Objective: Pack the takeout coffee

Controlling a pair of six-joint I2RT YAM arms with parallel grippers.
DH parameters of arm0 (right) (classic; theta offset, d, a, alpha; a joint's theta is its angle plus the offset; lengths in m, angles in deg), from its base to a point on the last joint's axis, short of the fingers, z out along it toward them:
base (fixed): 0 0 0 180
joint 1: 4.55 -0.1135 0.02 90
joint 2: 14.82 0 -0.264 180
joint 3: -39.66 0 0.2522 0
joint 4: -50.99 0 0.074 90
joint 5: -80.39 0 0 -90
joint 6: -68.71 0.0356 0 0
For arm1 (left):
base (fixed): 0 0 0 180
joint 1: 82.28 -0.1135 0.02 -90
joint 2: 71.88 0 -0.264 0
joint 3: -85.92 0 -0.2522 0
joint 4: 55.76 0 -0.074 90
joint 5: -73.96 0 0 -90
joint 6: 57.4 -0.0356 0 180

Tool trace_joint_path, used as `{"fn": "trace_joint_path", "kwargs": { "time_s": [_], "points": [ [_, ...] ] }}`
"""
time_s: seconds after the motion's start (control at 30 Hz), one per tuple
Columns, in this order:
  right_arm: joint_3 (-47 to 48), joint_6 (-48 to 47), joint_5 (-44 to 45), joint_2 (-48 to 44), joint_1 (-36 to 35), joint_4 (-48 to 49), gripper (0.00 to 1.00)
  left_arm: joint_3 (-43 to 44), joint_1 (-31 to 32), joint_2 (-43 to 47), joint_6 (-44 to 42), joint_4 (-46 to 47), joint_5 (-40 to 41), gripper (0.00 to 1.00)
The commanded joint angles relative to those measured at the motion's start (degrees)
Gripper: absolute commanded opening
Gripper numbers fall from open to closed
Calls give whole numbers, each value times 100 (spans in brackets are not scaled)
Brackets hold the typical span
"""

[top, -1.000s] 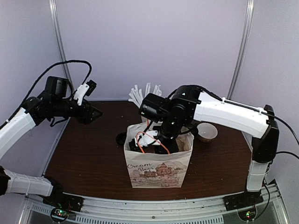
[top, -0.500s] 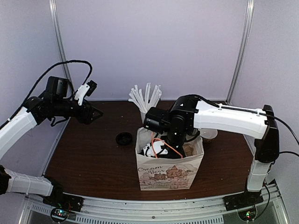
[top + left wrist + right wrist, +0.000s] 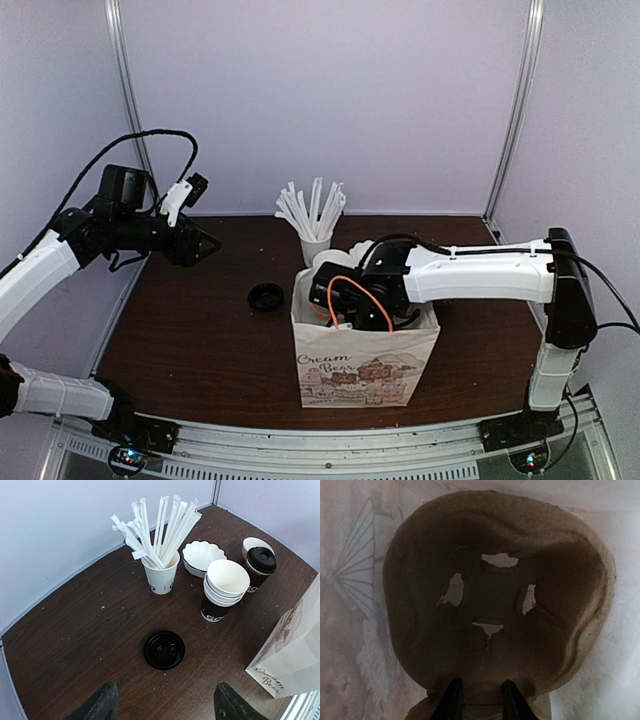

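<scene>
The takeout coffee (image 3: 260, 566), a black cup with white lettering and a black lid, stands at the far right of the table in the left wrist view. In the top view my right arm hides it. My right gripper (image 3: 350, 308) reaches down inside the white paper bag (image 3: 365, 365). In the right wrist view its fingers (image 3: 482, 700) stand close together on the rim of a brown moulded pulp tray (image 3: 490, 605) that fills the bag. My left gripper (image 3: 167, 710) is open and empty, high above the table's left side (image 3: 205, 243).
A loose black lid (image 3: 164, 650) lies on the table left of the bag. A stack of white cups (image 3: 225, 587), a cup of wrapped straws (image 3: 161, 575), a scalloped cream bowl (image 3: 202, 556) and another small bowl (image 3: 255, 545) stand behind the bag.
The bag has shifted to the right and now stands squarer. My right arm has lowered so its gripper sits deeper in the bag. The left arm has not moved.
</scene>
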Motion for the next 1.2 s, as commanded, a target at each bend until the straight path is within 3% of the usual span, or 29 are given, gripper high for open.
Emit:
{"fn": "trace_joint_path", "kwargs": {
  "time_s": [0.0, 0.1, 0.3, 0.47, 0.73, 1.03, 1.17],
  "points": [
    [-244, 98, 121, 1, -24, 447, 24, -48, -39, -11, 74, 306, -117, 70],
    [-299, 139, 41, 81, -30, 458, 25, -42, -39, -17, 74, 303, -122, 69],
    [-238, 216, 77, -138, -30, 362, 52, -33, -39, -28, 74, 299, -154, 70],
    [408, 236, -111, -503, -31, -213, 65, 75, -39, -87, 70, 225, -369, 70],
    [1003, -110, -382, -856, -40, -881, 70, 587, 107, -245, 281, 190, -1795, 75],
    [1525, -537, -216, -1240, 31, -1108, 70, 1484, 1107, -1026, -232, 94, -1647, 77],
    [1673, -595, -677, -1411, 219, -1164, 70, 2080, 1522, -1687, -536, -19, -1501, 77]
  ]
}}
